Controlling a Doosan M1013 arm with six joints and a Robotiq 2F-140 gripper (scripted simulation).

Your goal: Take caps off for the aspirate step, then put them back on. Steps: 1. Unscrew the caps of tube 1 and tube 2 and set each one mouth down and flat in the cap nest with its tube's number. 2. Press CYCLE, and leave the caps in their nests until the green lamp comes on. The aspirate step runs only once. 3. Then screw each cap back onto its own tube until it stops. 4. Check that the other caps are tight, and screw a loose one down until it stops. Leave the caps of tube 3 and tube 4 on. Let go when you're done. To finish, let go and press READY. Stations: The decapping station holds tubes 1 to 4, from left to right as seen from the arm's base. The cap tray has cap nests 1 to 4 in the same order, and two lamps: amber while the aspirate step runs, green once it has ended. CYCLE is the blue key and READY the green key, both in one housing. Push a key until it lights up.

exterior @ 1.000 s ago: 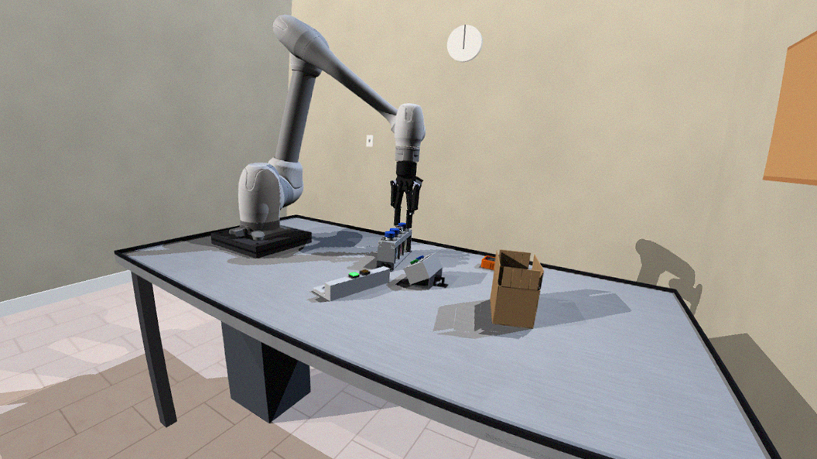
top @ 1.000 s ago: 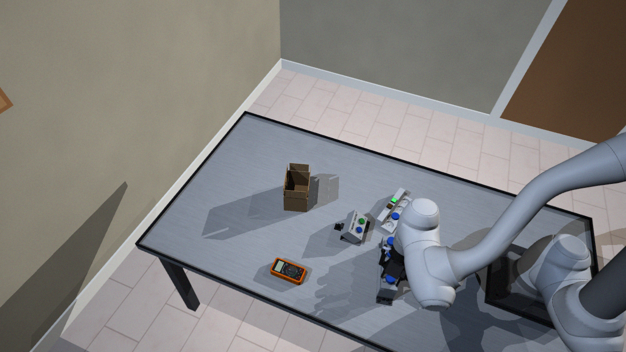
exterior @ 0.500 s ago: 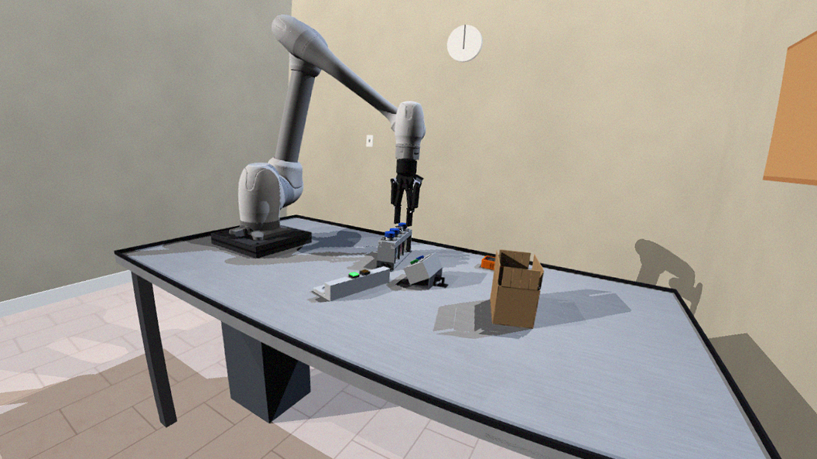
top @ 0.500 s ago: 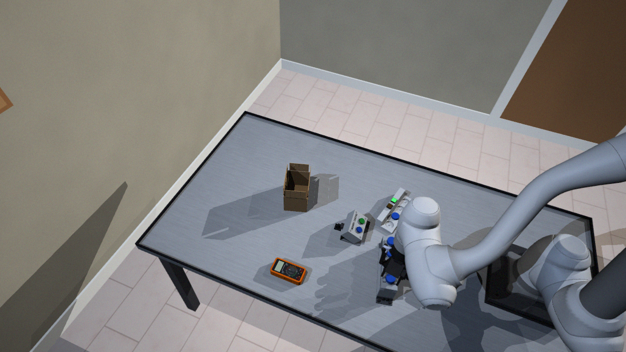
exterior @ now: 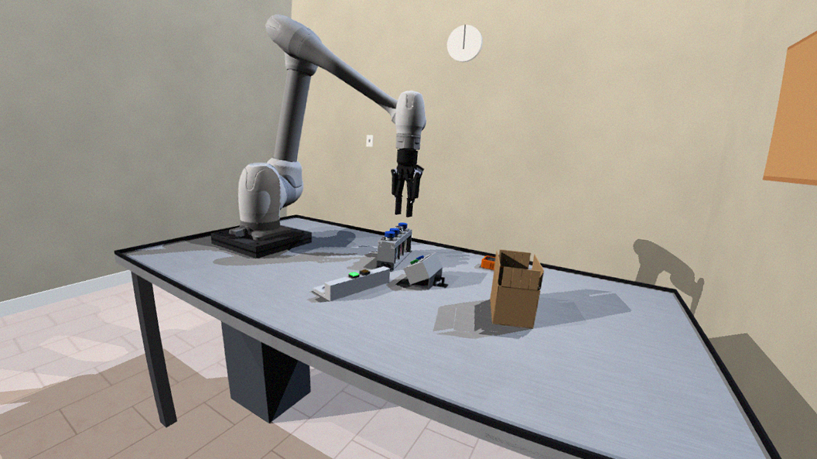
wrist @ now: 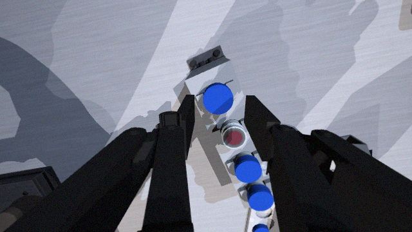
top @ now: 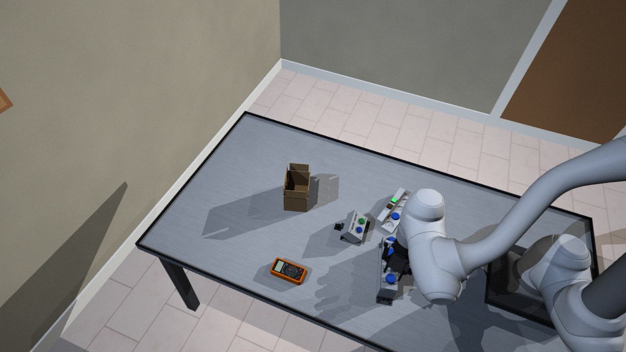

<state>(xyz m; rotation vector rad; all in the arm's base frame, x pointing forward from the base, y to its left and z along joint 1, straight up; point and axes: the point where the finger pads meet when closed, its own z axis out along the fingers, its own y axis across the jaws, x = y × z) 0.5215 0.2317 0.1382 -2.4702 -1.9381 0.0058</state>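
The decapping station point(top: 387, 273) lies under my wrist. In the wrist view the end tube has its blue cap point(wrist: 217, 98) on. The tube beside it point(wrist: 234, 138) is open and shows red liquid. The two after it carry blue caps point(wrist: 248, 168) point(wrist: 260, 196). My gripper point(wrist: 219, 109) hangs well above the station point(exterior: 394, 243); it also shows in the exterior view point(exterior: 402, 209). Its fingers stand partly apart with nothing between them. The capped end tube shows far below the gap. The cap tray point(top: 392, 210) holds one blue cap point(top: 395, 215) in a nest, and its green lamp point(top: 393, 200) is lit.
The key housing point(top: 356, 226) with the green key point(top: 361, 221) and the blue key point(top: 358, 229) stands left of the tray. An open cardboard box point(top: 296, 187) stands farther left. An orange multimeter point(top: 287, 271) lies near the front edge.
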